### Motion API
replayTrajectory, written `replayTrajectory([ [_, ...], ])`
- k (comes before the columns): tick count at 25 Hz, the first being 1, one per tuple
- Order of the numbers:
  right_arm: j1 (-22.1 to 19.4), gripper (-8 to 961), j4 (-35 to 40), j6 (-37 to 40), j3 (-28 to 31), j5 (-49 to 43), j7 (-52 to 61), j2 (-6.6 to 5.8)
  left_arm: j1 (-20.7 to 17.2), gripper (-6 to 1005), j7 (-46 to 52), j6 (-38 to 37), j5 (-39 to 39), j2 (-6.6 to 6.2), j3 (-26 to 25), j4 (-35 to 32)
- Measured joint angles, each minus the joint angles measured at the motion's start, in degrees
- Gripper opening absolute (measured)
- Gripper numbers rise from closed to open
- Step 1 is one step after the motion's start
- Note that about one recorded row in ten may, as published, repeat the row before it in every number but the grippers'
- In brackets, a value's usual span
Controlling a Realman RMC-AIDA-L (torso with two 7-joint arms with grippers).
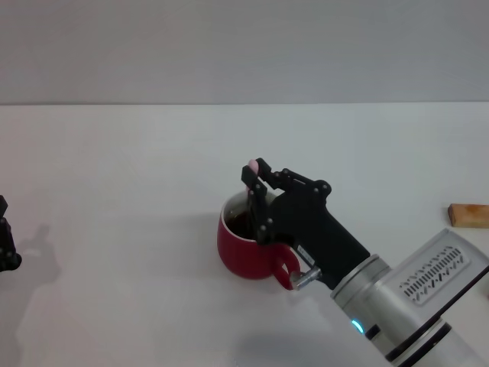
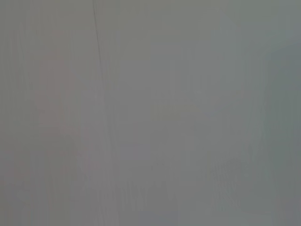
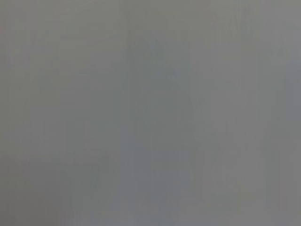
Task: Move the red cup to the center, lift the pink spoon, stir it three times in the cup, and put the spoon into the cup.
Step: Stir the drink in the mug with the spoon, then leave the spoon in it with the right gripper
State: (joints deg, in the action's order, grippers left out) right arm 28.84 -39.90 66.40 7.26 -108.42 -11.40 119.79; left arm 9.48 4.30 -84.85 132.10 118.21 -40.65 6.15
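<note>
The red cup (image 1: 243, 248) stands on the white table near the middle, its handle (image 1: 284, 269) toward me on the right. My right gripper (image 1: 258, 195) is right over the cup's rim, shut on the pink spoon. Only the spoon's pale-pink rounded end (image 1: 252, 164) shows above the fingers; the rest is hidden behind the fingers and inside the cup. My left gripper (image 1: 6, 237) is parked at the far left edge of the head view. Both wrist views show only plain grey.
A tan wooden block (image 1: 468, 215) lies at the right edge of the table. The white table (image 1: 114, 191) stretches to the left and behind the cup.
</note>
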Motion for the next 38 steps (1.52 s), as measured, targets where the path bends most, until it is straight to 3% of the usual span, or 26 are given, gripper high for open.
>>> replayTrajectory([
  [10, -0.7, 64, 1.0, 1.4, 1.4, -0.2, 0.0, -0.32, 0.6, -2, 0.0, 0.3, 0.0, -0.05, 0.0, -0.2],
  [23, -6.0, 65, -1.7, 3.5, 0.9, -2.4, -0.3, -0.52, 0.9, -2, 0.0, 1.1, 0.0, -0.18, 0.0, -0.4],
  [38, -3.3, 64, -3.1, 0.1, 0.9, -4.6, -0.1, -0.08, 1.0, -2, 0.0, 1.1, 0.0, -0.18, 0.0, -0.9],
])
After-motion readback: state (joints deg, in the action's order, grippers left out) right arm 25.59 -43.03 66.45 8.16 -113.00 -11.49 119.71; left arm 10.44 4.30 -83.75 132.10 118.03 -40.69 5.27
